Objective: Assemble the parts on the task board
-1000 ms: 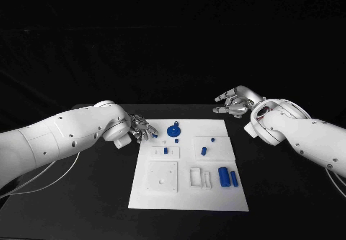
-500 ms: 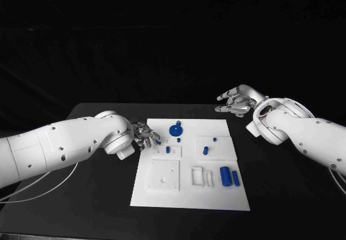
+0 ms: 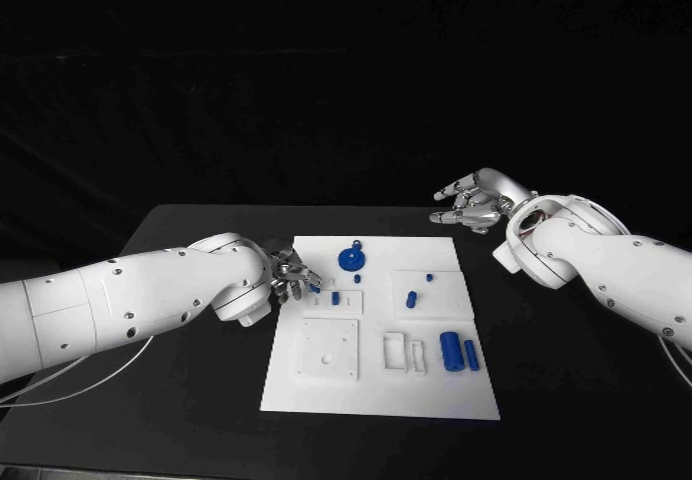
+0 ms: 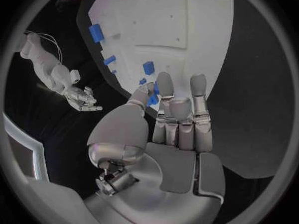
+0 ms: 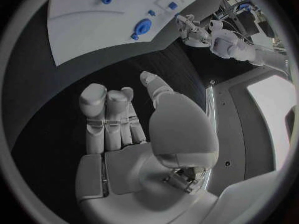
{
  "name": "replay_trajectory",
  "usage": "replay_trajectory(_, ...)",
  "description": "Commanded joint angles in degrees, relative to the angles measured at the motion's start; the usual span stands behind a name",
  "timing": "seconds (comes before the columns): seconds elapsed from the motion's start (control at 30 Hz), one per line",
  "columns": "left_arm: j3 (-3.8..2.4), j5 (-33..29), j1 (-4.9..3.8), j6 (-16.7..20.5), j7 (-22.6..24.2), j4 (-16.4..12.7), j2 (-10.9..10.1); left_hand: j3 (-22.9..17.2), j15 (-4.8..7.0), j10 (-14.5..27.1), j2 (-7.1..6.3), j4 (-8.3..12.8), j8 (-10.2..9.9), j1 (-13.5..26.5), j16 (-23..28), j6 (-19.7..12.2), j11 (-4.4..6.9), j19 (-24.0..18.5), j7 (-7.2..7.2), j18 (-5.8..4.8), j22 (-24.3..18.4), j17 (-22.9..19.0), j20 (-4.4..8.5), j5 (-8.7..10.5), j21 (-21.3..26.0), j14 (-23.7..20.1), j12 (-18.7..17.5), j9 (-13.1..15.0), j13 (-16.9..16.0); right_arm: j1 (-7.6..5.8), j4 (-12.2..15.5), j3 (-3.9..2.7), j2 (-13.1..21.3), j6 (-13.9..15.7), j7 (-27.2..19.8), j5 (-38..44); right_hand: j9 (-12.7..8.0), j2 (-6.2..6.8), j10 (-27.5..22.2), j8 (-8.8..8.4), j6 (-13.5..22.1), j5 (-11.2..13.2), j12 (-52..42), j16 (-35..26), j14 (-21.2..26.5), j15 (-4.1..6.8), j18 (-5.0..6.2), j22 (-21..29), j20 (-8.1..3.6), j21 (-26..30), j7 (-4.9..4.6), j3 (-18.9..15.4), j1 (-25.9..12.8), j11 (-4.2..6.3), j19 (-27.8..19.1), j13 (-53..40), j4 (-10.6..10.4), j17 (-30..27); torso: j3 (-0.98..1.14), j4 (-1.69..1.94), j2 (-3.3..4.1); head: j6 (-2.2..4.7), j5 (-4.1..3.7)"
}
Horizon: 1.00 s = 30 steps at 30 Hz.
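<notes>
The left hand (image 3: pixel 293 272) hangs over the far-left part of the task board (image 3: pixel 378 385), pinching a small blue part (image 4: pixel 151 87) between thumb and fingertip. Just beyond its fingers on the board lie a blue disc (image 3: pixel 349 261) and two blue cylinders (image 3: pixel 457 353). The right hand (image 3: pixel 472 203) floats past the board's far right corner over the tabletop (image 3: pixel 188 400), fingers loosely curled and apart, grasping nothing; no writing is legible anywhere.

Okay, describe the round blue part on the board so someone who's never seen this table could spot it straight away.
Start at the white task board in the middle of the black table. Look along its far edge, left of centre, just beyond the left hand. There sits the round blue part, a disc with a small blue knob behind it, while its blue neighbours are small pegs or bars.
</notes>
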State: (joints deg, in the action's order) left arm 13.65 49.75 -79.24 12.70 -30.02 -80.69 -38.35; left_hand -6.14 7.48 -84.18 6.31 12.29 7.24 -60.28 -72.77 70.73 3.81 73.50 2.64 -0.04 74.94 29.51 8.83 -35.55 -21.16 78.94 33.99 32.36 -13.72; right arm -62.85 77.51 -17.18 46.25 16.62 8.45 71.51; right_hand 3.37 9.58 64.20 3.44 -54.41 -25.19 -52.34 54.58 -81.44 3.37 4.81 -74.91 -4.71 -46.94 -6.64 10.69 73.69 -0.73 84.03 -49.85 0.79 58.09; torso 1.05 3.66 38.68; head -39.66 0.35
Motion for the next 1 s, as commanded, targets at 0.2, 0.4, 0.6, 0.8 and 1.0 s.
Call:
replay_trajectory(0.2, 0.12, 4.4, 0.49, 1.2, -0.7, -0.3, 0.8, -3.4, 0.81, -2.7, 0.55, 3.4, -0.3, -0.3, -0.1, 6.1, 0.76, 0.0, -4.27, 0.04, 1.1, -0.2, 0.26, -0.03, -0.4, 1.0, 0.2, 1.8, 0.0, 0.05, 0.1, -0.03, 0.0, -0.8, -0.2, 0.1, 0.0, 0.04, 0.0, -0.03, 0.1, -0.2, -0.1, -0.1, -0.2, 0.40, 0.70, -5.7, -0.13, 0.0, -0.13, 0.1, -0.6, 0.38, 2.0, 0.0, 0.2, 0.0, -0.02, 0.01, 0.03, -0.07, -0.18)
replay_trajectory(0.4, 0.14, 4.6, 0.81, 0.7, -1.0, -0.4, 0.9, -3.4, 0.81, -2.7, 0.59, 3.3, -0.4, -0.3, -0.1, 6.1, 0.77, 0.0, -4.29, 0.04, 1.1, -0.1, 0.26, 0.03, -0.5, 1.0, 0.3, 1.9, -0.1, 0.07, 0.1, -0.03, 0.0, -1.0, -0.2, 0.1, 0.0, 0.04, 0.0, -0.03, 0.1, -0.2, -0.1, -0.1, -0.2, 0.40, 0.70, -5.7, -0.13, 0.0, -0.13, 0.1, -0.6, 0.38, 2.0, 0.0, 0.2, 0.0, -0.03, 0.04, 0.02, -0.25, -0.41)
replay_trajectory(0.6, 0.14, 4.6, 1.13, 0.5, -1.5, -0.3, 1.1, -3.4, 0.79, -2.7, 0.63, 3.3, -0.4, -0.4, 0.0, 6.0, 0.75, -0.1, -4.26, 0.04, 1.1, -0.4, 0.24, 0.09, -0.6, 1.0, 0.3, 2.0, 0.0, 0.08, 0.1, -0.03, 0.1, -1.1, -0.2, 0.1, 0.0, 0.04, 0.0, -0.03, 0.1, -0.2, -0.1, -0.1, -0.2, 0.40, 0.70, -5.7, -0.13, 0.0, -0.13, 0.1, -0.6, 0.38, 2.0, 0.0, 0.2, 0.0, -0.05, 0.03, 0.02, -0.31, -0.29)
replay_trajectory(0.8, 0.14, 4.8, 1.59, 0.5, -1.7, -0.2, 1.1, -3.4, 0.79, -2.7, 0.63, 3.3, -0.4, -0.4, 0.0, 6.0, 0.75, -0.1, -4.26, 0.04, 1.1, -0.4, 0.24, 0.09, -0.6, 1.0, 0.3, 2.0, 0.0, 0.08, 0.2, -0.03, 0.2, -1.1, -0.2, 0.1, 0.0, 0.04, 0.0, -0.03, 0.1, -0.2, -0.1, -0.1, -0.2, 0.40, 0.70, -5.7, -0.13, 0.0, -0.13, 0.1, -0.6, 0.38, 2.0, 0.0, 0.2, 0.0, -0.06, 0.05, 0.02, -0.40, -0.34)
replay_trajectory(1.0, 0.14, 4.9, 1.92, 0.3, -1.9, -0.2, 1.1, -3.4, 0.79, -2.7, 0.67, 3.3, -0.5, -0.4, 0.0, 6.0, 0.75, -0.2, -4.26, 0.04, 1.1, -0.7, 0.24, 0.16, -0.7, 1.0, 0.2, 2.2, 0.0, 0.10, 0.1, -0.03, 0.2, -1.1, -0.2, 0.1, 0.0, 0.04, 0.0, -0.03, 0.1, -0.2, -0.1, -0.1, -0.2, 0.40, 0.70, -5.7, -0.13, 0.0, -0.13, 0.1, -0.6, 0.38, 2.0, 0.0, 0.2, 0.0, -0.07, 0.03, 0.02, -0.52, -0.30)
